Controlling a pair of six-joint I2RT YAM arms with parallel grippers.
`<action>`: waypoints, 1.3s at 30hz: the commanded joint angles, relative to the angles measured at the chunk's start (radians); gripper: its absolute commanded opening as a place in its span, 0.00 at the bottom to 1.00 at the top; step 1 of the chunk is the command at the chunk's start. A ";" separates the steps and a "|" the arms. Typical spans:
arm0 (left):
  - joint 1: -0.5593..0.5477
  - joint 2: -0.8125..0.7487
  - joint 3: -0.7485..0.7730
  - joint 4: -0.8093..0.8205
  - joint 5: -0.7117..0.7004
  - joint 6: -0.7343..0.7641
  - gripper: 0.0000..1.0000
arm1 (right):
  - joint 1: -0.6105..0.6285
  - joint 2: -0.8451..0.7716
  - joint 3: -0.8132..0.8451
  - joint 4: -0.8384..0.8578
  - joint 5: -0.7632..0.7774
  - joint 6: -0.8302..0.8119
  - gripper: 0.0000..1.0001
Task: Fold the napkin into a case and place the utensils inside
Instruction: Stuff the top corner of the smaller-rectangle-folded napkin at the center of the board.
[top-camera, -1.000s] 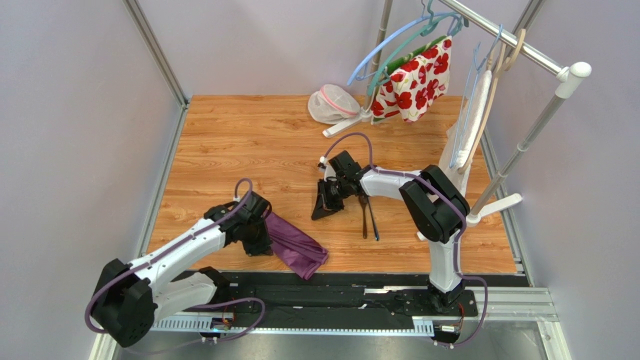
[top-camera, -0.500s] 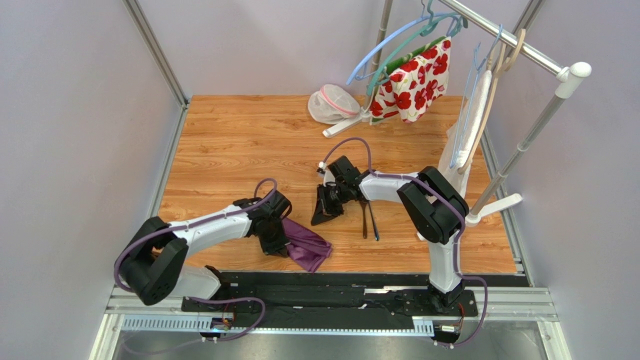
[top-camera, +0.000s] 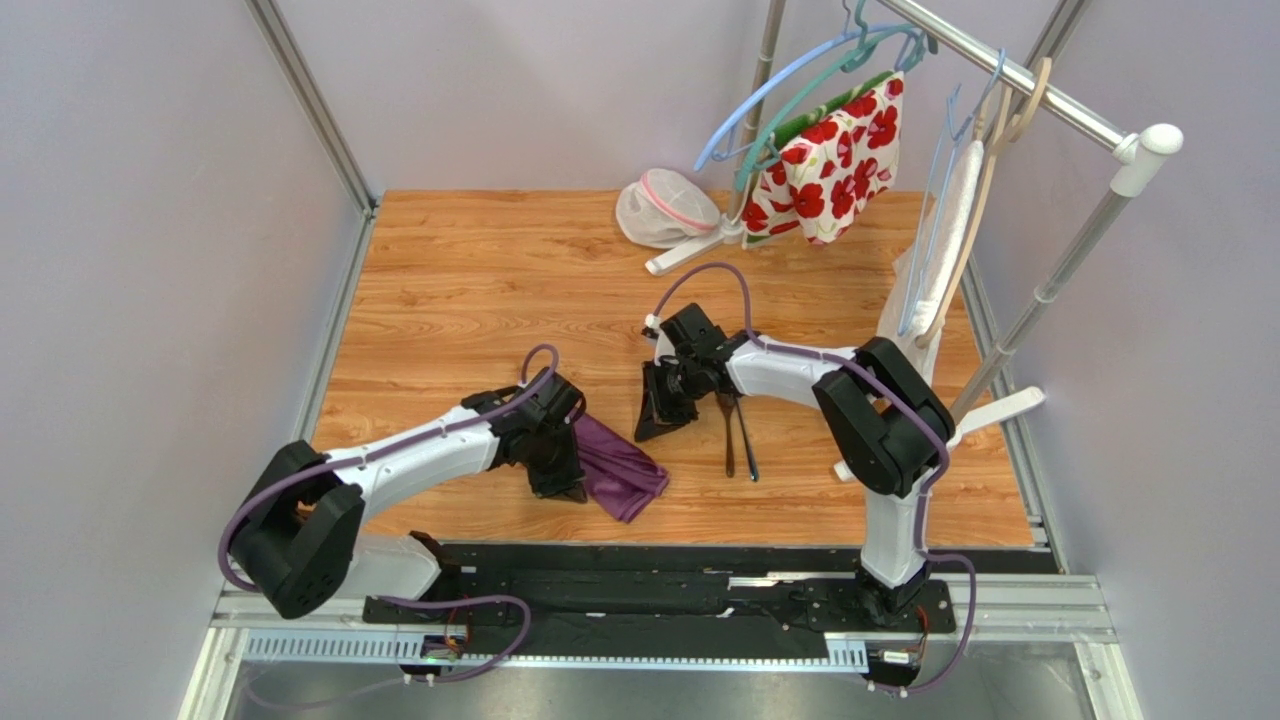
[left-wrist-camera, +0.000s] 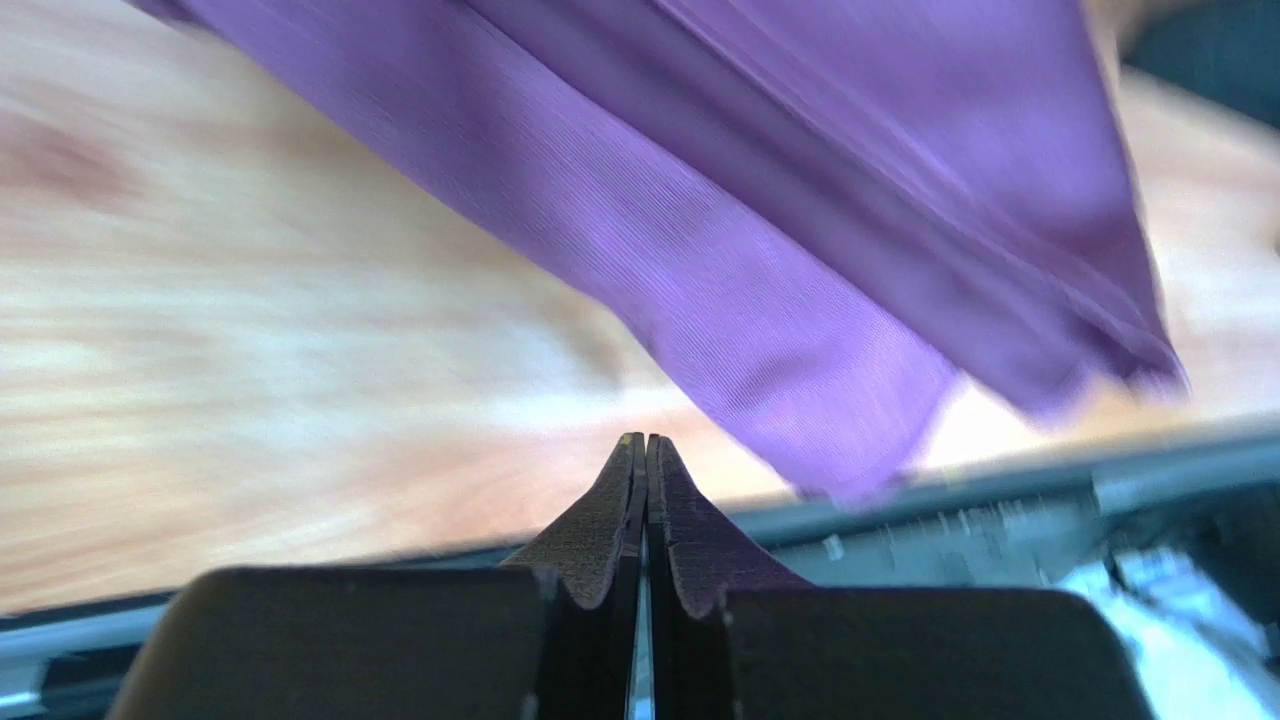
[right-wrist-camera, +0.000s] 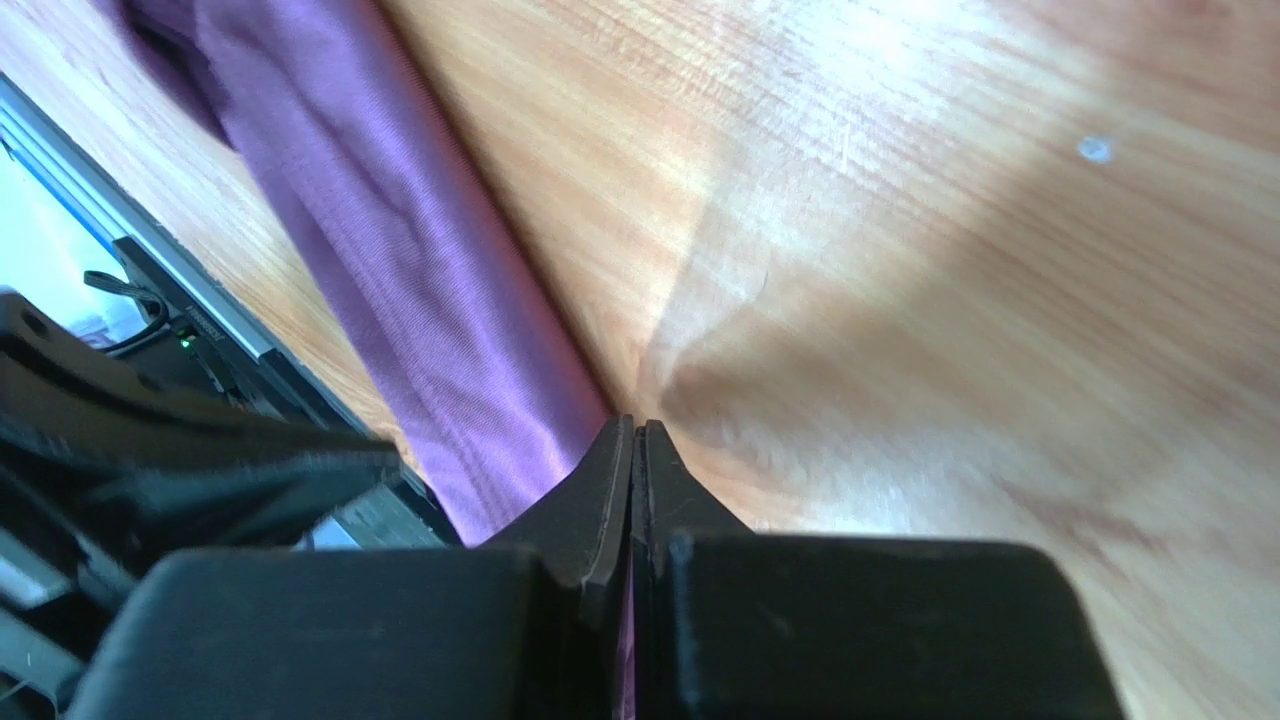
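The dark purple napkin lies bunched on the wooden table near the front edge. My left gripper is shut with nothing between its jaws and sits against the napkin's left side. In the left wrist view the cloth fills the top, beyond the gripper. My right gripper is shut just above the napkin's far edge. In its wrist view the gripper meets the cloth's edge, and purple shows through the slit. The two dark utensils lie side by side to the right of it.
A white mesh pouch lies at the back. A floral cloth and a white garment hang from the rack on the right. The black rail runs along the near edge.
My left gripper moved a little to the right and the napkin shifted slightly with it, keeping about the same shape. The right gripper barely moved.
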 joint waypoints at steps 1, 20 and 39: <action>-0.022 -0.044 0.013 0.046 0.158 0.031 0.04 | -0.003 -0.093 -0.021 -0.028 0.051 -0.040 0.00; -0.024 0.087 0.071 0.132 0.074 -0.009 0.01 | 0.195 -0.368 -0.073 -0.253 0.544 -0.272 0.41; 0.030 0.076 -0.065 0.362 0.082 -0.002 0.00 | 0.398 -0.400 -0.119 -0.144 0.406 -0.623 0.58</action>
